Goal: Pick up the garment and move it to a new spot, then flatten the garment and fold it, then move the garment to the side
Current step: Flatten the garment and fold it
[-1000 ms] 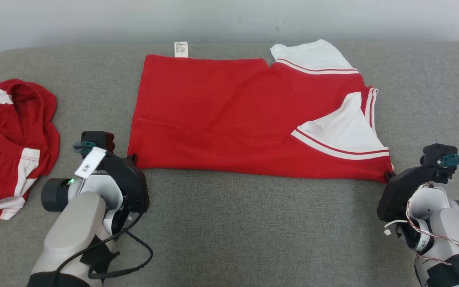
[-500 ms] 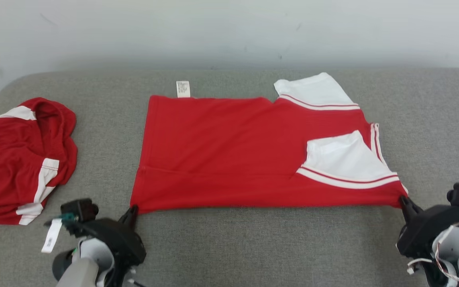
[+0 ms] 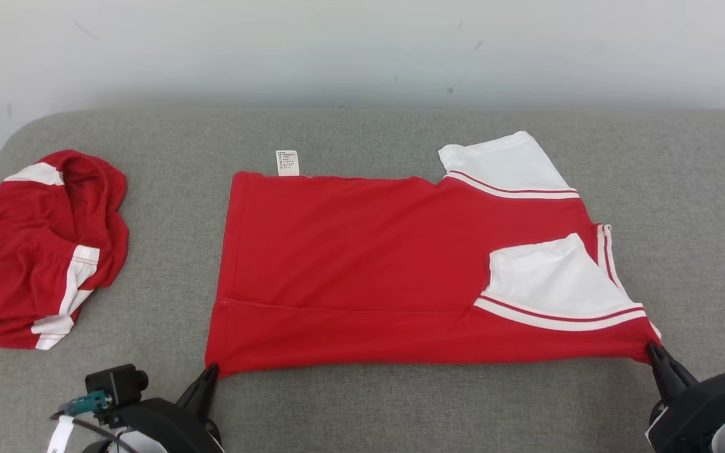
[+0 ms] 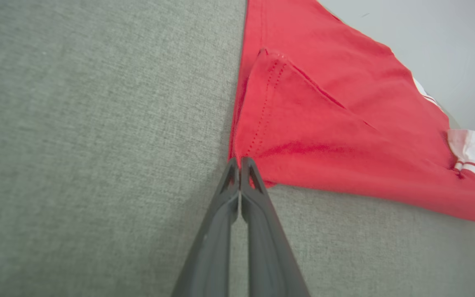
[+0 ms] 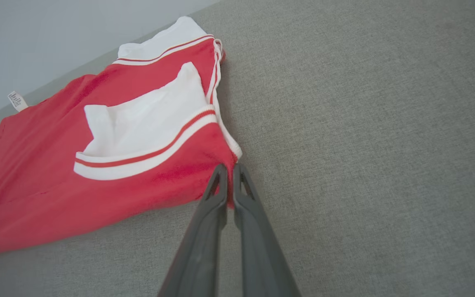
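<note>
I count two red-and-white garments on one grey cushioned surface (image 3: 400,409): the spread-out garment (image 3: 362,270) and the crumpled garment (image 3: 29,251). The spread-out one shows two white sleeves, the far sleeve (image 3: 507,160) and the near sleeve (image 3: 551,277), and one white care label (image 3: 287,163). I see two end effectors, my left end effector (image 3: 210,370) and my right end effector (image 3: 652,349), each with two dark fingers.

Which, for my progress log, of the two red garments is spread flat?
The spread garment at centre, its near corners pinched by the left gripper and right gripper. The crumpled garment at far left lies heaped, untouched.
</note>
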You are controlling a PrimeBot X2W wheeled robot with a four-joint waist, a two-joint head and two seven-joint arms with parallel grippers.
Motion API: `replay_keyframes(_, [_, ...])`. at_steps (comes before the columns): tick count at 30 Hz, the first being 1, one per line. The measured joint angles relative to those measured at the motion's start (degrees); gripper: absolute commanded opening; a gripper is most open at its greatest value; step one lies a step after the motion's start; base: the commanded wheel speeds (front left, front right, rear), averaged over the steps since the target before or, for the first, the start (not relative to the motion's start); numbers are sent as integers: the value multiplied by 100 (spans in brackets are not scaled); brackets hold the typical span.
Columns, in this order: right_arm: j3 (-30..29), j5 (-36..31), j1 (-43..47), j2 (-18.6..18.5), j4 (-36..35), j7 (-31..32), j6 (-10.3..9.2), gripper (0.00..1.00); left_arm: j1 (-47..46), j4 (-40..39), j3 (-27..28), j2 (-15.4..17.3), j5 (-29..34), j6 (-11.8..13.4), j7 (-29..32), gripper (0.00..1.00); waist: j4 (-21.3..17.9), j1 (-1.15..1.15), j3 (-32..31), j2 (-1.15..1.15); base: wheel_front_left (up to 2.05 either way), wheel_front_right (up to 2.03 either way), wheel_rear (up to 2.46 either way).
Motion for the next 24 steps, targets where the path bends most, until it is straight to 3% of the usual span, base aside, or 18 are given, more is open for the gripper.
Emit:
replay_keyframes(7, [-22,196,520,42,-835,263,0,0,646,-1105,-274,425,-388,0,287,0,77,0,103,0,0,0,0])
replay_keyframes(16, [-79,455,1284,104,-1585,653,-2,0,1305,-2205,-196,839,-697,0,537,0,53,0,168,0,0,0,0])
replay_keyframes(24, [-356,609,1669,123,-1991,913,-156,0,1838,-2951,-96,978,-935,8,777,0,-39,0,203,0,0,0,0])
